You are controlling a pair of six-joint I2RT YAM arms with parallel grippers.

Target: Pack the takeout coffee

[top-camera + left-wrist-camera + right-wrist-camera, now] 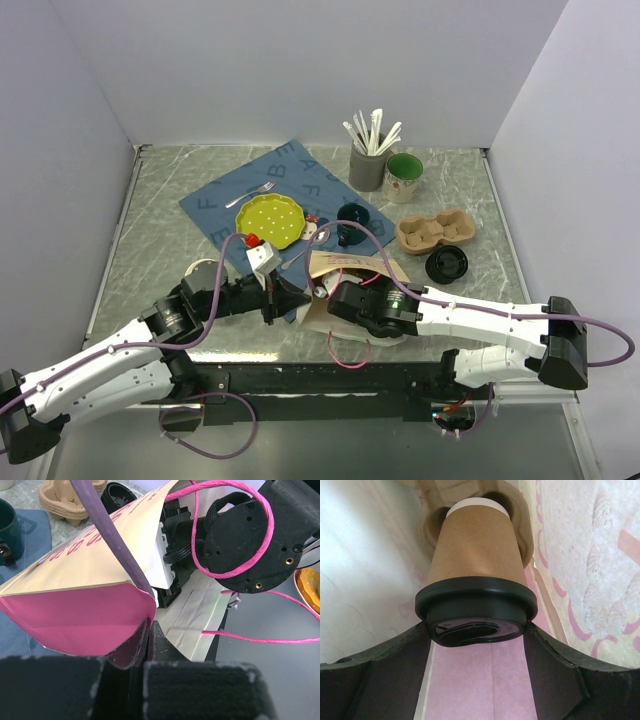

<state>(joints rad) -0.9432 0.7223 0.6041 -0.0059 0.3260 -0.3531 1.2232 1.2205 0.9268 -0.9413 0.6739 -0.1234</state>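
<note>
Left gripper: jaws pressed together, pinching the rim of the paper bag. Right gripper: inside the bag, fingers clamped on the black lid of 1 takeout coffee. The cup's base is still above a pulp cup carrier.

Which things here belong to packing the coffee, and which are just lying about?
In use: takeout coffee, pulp carrier beneath it, paper bag, left gripper, right gripper.
Lying about: yellow plate, fork, dark green mug, empty carrier, loose black lid.
</note>
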